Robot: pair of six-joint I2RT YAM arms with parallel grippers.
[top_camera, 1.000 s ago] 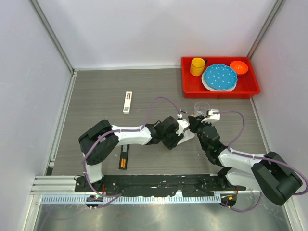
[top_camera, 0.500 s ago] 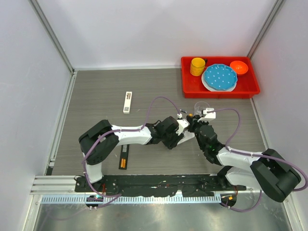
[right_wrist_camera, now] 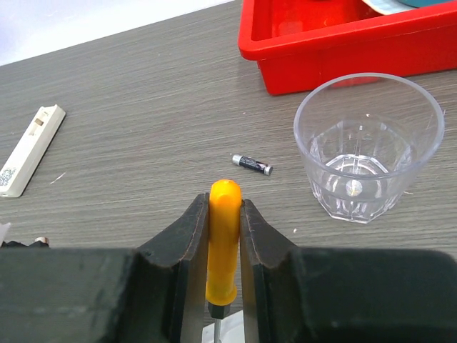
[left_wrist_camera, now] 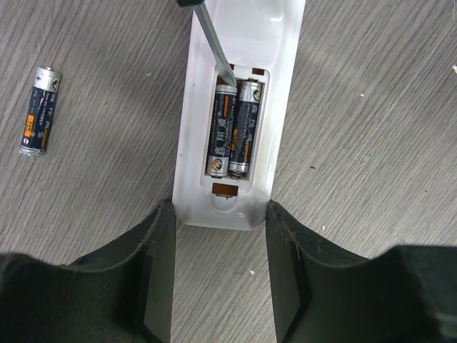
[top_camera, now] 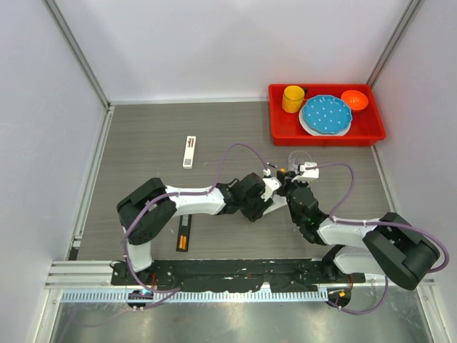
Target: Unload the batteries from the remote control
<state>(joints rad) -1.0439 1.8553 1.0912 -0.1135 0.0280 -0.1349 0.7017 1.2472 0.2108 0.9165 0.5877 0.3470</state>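
Observation:
The white remote control [left_wrist_camera: 235, 43] lies face down with its battery bay open, and two dark batteries [left_wrist_camera: 232, 128] sit side by side in it. My left gripper [left_wrist_camera: 221, 211] is shut on the remote's near end, one finger against each side. My right gripper [right_wrist_camera: 223, 209] is shut on the orange handle of a screwdriver [right_wrist_camera: 223, 243]. The screwdriver's metal tip [left_wrist_camera: 223, 70] rests at the far end of the left battery. One loose battery [left_wrist_camera: 39, 111] lies on the table behind the remote, and shows in the right wrist view as the loose battery [right_wrist_camera: 251, 165].
A clear glass [right_wrist_camera: 368, 146] stands just right of the grippers. At the back right a red tray [top_camera: 285, 134] holds a yellow cup [top_camera: 293, 98], a blue plate [top_camera: 325, 114] and an orange bowl [top_camera: 354, 100]. A white strip-shaped piece [top_camera: 189, 151] and a dark remote [top_camera: 184, 234] lie to the left.
The right arm's forearm has swung slightly left while its gripper stays at the remote with the screwdriver. The left arm and the remote have not moved.

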